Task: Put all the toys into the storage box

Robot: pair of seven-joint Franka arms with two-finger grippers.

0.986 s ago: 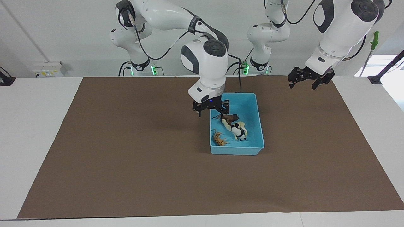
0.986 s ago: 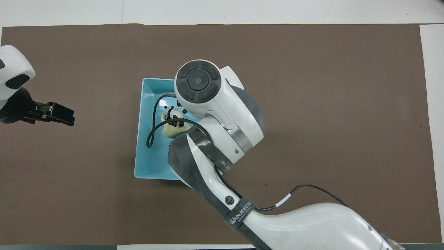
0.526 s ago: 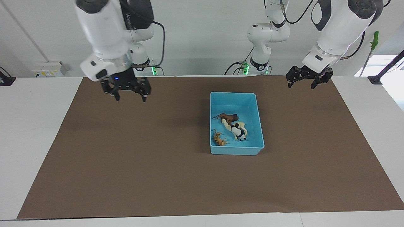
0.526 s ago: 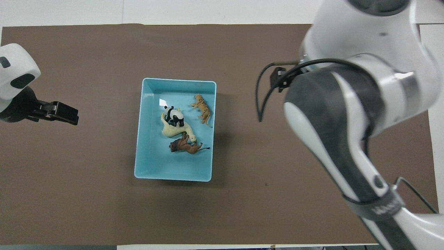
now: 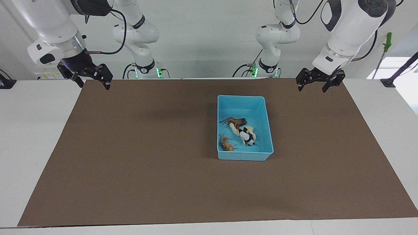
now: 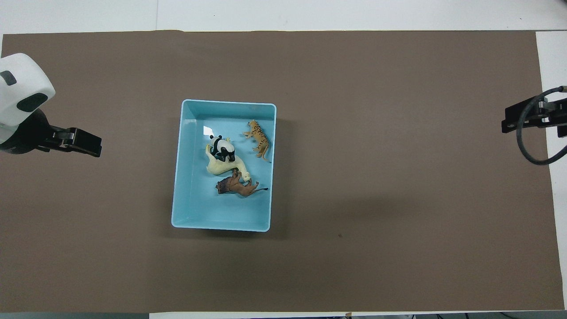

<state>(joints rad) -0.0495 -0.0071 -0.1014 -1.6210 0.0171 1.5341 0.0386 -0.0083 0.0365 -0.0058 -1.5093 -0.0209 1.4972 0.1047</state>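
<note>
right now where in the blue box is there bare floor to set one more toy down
In the light blue plastic storage box, the floor is bare along the wall toward the left arm's end and across the end nearest the robots. It is crowded elsewhere: the black-and-white panda lies on the cream llama, the brown lion against it, the orange tiger by the wall toward the right arm's end.

All four toys lie in the storage box (image 6: 190, 221), which sits on the mat (image 6: 376, 199) toward the left arm's end of the table. The panda (image 6: 223, 148) rests on the llama (image 6: 223, 165); the lion (image 6: 237, 187), nearer the robots, apparently touches the llama. The tiger (image 6: 259, 138) lies apart, beside the panda.
</note>
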